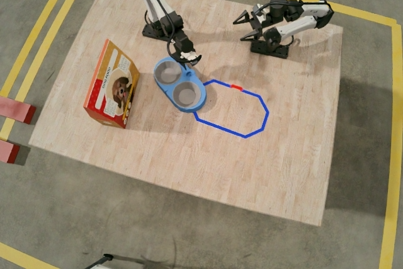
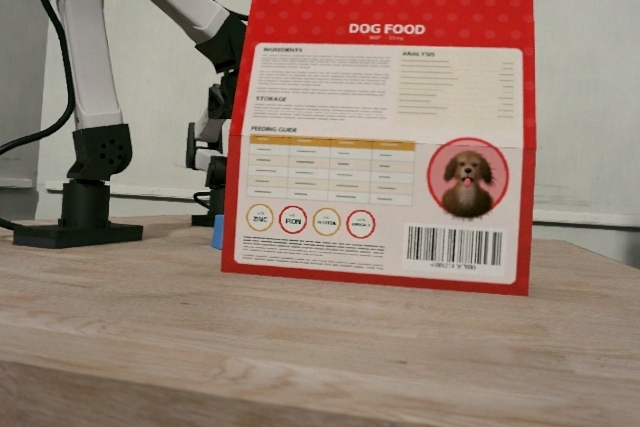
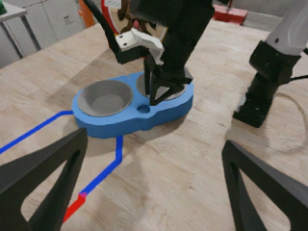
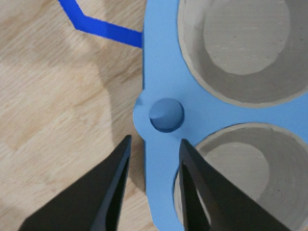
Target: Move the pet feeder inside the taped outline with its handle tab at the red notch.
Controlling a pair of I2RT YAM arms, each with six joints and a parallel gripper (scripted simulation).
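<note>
Left of centre on the worktop [image 1: 208, 162] [image 2: 320, 339] [image 3: 202, 164] [image 4: 63, 115], the feeder [image 1: 165, 91] [image 2: 217, 231] [image 3: 140, 124] [image 4: 161, 168] holds 2 bowls, mostly outside the outline [image 1: 221, 127] [image 3: 102, 177] [image 4: 108, 31]; right claw [image 1: 192, 64] [image 3: 150, 98] [image 4: 156, 140] part-closed, empty; left claw [image 1: 237, 31] [image 3: 156, 137] open; the move remains.

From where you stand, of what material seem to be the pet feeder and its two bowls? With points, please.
The pet feeder [image 1: 166, 92] [image 3: 140, 120] [image 4: 166, 72]: probably plastic, matt; its blue is even and has no grain. The two bowls: steel by the task, dull grey with only soft shading and no sharp reflections, so brushed metal is possible, but the look leaves it open.
</note>
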